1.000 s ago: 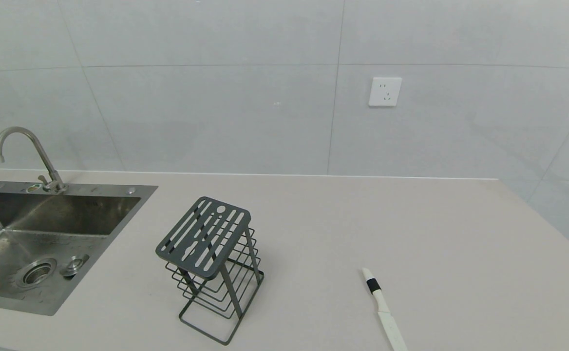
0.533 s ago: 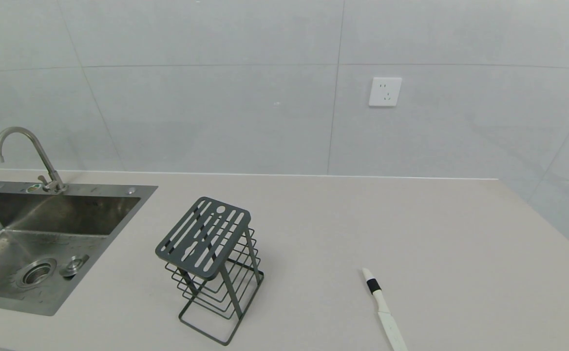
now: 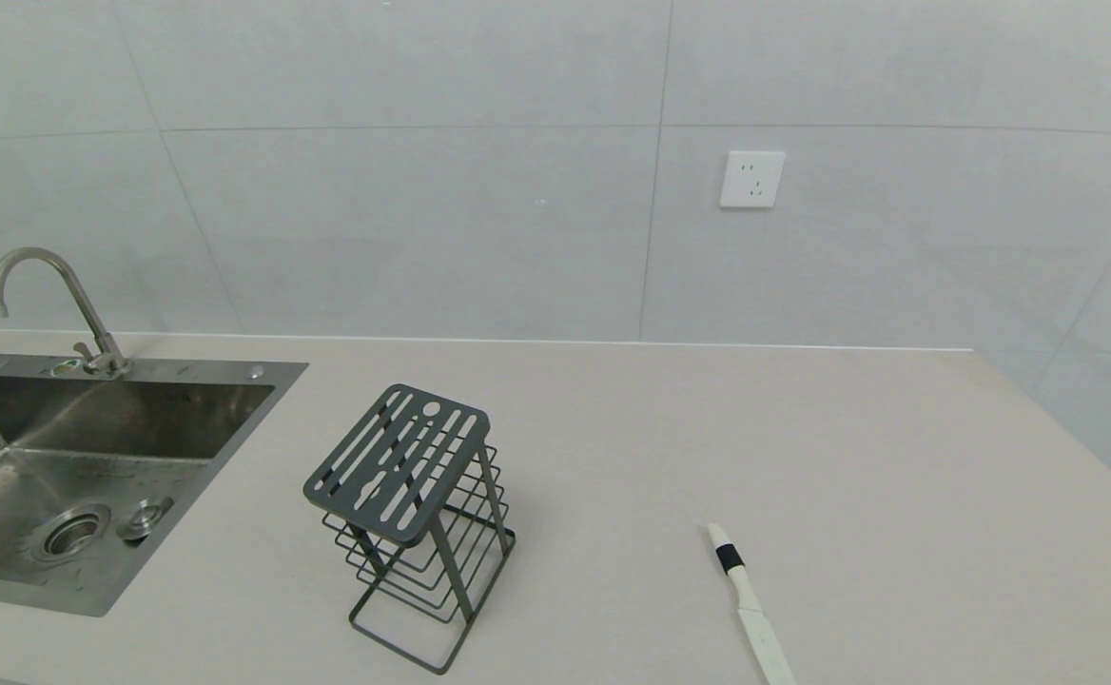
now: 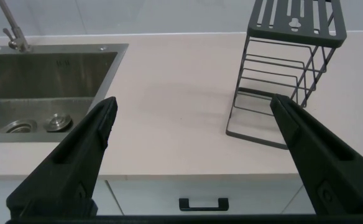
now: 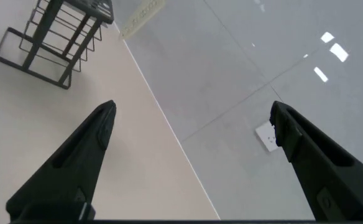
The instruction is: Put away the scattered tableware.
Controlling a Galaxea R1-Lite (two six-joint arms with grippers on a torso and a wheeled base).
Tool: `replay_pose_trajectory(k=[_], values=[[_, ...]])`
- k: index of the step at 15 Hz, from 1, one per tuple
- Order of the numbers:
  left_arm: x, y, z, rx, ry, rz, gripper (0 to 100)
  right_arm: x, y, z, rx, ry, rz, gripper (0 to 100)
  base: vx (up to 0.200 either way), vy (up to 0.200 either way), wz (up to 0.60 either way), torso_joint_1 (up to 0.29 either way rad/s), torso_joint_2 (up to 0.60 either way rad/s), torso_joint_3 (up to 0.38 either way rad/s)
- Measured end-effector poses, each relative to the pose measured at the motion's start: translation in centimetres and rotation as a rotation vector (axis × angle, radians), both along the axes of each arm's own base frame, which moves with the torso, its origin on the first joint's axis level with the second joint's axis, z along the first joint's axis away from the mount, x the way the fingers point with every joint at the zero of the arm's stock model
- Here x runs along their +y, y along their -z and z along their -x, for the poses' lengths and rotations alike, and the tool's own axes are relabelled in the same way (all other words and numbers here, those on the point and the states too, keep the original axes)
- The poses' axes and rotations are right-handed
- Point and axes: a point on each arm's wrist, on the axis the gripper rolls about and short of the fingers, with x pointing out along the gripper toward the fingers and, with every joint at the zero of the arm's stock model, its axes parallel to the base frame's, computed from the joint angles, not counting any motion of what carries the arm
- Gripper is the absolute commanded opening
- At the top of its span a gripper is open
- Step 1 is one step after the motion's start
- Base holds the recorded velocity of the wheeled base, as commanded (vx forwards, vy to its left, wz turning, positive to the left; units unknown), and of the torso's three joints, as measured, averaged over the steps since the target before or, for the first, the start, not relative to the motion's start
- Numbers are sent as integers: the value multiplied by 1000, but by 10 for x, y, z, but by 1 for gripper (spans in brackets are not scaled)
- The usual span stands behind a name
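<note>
White knife [image 3: 750, 609] with a black band lies flat on the counter [image 3: 850, 447] at the near right, well apart from the dark wire rack [image 3: 413, 523], which stands upright mid-counter. The sink [image 3: 175, 369] is left of the rack, with the faucet [image 3: 42, 295] at its back rim. Inside it a loose plug [image 3: 144, 518] sits just beside the drain [image 3: 70, 535] (water drops in the basin too). Wall outlet [image 3: 752, 178] is up behind. Left gripper [image 4: 193, 101] has its fingers wide apart, facing the rack and sink. Right gripper [image 5: 192, 106] is spread wide too.
</note>
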Motion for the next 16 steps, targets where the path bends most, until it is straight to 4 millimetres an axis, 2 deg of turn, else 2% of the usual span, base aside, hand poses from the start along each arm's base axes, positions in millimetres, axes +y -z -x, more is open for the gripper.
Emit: replay_pose_trajectory(k=[5, 9, 13, 16], values=[[0, 0, 0, 0, 1, -2, 100, 7, -7, -46, 286, -151, 52, 100, 0, 0, 0, 0, 0, 0], [0, 0, 0, 0, 3, -2, 100, 24, -15, -80, 415, -218, 126, 100, 0, 0, 0, 0, 0, 0], [0, 0, 0, 0, 4, -1, 100, 50, -11, -109, 508, -284, 215, 100, 0, 0, 0, 0, 0, 0], [0, 0, 0, 0, 2, -1, 100, 64, -2, -123, 560, -249, 276, 100, 0, 0, 0, 0, 0, 0]])
